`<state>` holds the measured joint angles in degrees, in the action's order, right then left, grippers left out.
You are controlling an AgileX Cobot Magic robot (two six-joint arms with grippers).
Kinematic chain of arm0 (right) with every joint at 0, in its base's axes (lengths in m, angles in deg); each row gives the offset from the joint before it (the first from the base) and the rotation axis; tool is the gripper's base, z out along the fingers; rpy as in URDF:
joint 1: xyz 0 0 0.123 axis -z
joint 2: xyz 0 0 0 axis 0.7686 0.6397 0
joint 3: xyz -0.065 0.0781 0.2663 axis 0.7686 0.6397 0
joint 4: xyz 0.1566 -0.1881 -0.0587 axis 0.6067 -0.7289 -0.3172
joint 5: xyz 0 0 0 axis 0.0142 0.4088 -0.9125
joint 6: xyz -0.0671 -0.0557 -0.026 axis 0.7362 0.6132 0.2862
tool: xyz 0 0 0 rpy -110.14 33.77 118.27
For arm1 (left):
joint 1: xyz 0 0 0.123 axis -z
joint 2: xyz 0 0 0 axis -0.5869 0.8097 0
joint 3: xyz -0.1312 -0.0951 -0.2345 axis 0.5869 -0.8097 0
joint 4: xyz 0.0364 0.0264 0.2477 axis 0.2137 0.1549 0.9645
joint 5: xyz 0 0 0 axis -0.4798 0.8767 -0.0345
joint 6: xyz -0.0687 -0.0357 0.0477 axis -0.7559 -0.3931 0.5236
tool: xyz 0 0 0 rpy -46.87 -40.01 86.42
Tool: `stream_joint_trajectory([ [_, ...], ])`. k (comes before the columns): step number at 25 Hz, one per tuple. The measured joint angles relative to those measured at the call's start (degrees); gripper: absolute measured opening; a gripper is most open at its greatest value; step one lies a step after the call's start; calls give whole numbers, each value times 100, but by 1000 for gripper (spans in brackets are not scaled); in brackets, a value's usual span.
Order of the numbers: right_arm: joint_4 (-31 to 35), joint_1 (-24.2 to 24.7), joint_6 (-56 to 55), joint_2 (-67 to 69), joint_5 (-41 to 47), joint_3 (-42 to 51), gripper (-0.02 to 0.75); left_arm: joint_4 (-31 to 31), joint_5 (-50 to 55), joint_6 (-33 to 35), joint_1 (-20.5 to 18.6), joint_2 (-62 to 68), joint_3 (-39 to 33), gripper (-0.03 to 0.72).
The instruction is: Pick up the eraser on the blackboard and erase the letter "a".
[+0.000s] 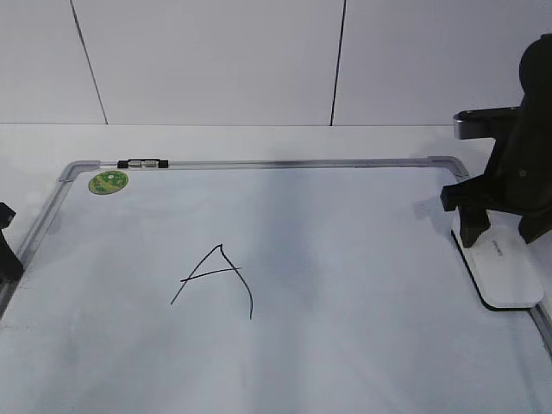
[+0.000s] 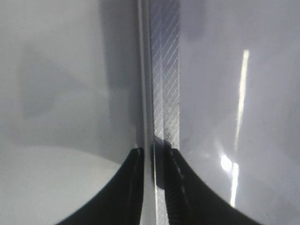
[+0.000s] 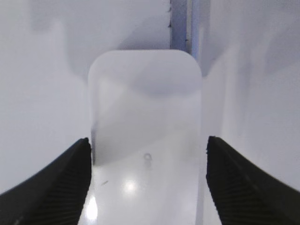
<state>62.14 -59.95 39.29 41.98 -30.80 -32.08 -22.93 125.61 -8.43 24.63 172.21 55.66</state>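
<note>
The white eraser (image 1: pixel 509 272) lies at the right edge of the blackboard (image 1: pixel 345 259). My right gripper (image 1: pixel 504 231) is open and straddles it, one finger on each side. In the right wrist view the eraser (image 3: pixel 145 108) fills the space between the open jaws (image 3: pixel 147 140), with gaps on both sides. My left gripper (image 1: pixel 4 250) sits low at the board's left frame; in the left wrist view its jaws (image 2: pixel 153 152) are closed to a narrow slit over the grey frame rail (image 2: pixel 164 70). Only a capital "A" (image 1: pixel 216 278) shows on the board. The lowercase "a" is not in view.
A black-and-silver marker (image 1: pixel 144 163) lies on the board's top frame near a green round sticker (image 1: pixel 108 182). The board's right frame rail (image 3: pixel 180 23) runs under the eraser. A white panelled wall stands behind the table.
</note>
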Motion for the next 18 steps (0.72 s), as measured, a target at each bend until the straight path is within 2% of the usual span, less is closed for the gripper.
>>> stream_joint_trajectory([
  [9, 29, 0, 0, -994, 691, -183, 582, 13, -13, 0, 0, 0, 0, 131],
  [11, 67, 0, 0, -1257, 795, -186, 582, 38, -17, 0, 0, 0, 4, 183],
  [15, 133, 0, 0, -1602, 953, -186, 580, 78, -13, 0, 0, 0, 145, 372],
  [18, 156, -24, 0, -1681, 1115, -186, 580, 81, 188, 0, 0, 0, 338, 442],
])
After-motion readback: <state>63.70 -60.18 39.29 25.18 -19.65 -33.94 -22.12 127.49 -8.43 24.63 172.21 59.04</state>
